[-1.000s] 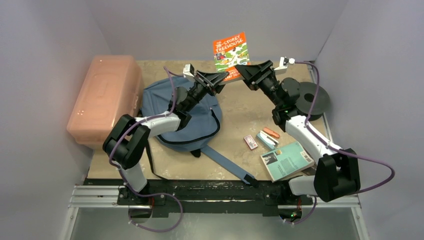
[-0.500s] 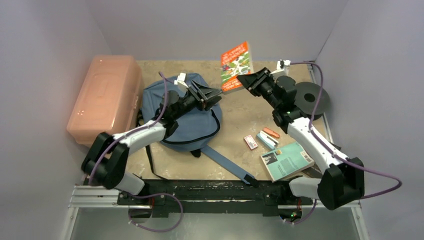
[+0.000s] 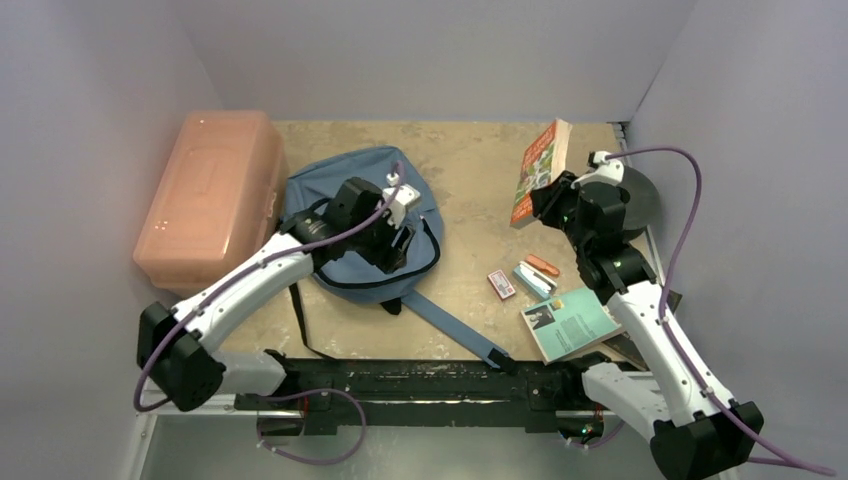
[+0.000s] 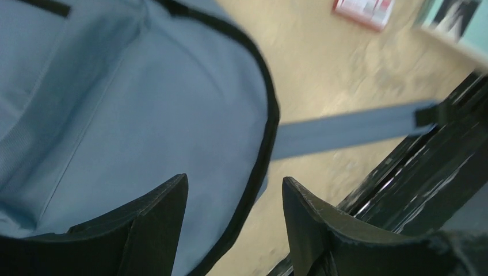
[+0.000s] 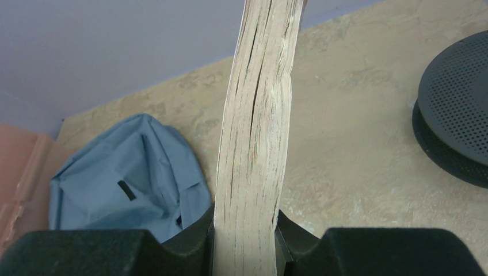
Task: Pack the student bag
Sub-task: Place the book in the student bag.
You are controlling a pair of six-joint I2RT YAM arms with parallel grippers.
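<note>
Lying flat under the spread left pincer [image 4: 233, 185] — student bag [image 3: 338, 180].

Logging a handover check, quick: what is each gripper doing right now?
Left gripper: open, empty, over the student bag.
Right gripper: closed on the orange book.

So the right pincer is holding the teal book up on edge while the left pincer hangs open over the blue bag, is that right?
Not quite. The right pincer holds the orange book on edge, not the teal one. The teal book lies flat near that arm's base, as the top view shows. The left pincer does hang open over the bag.
</note>
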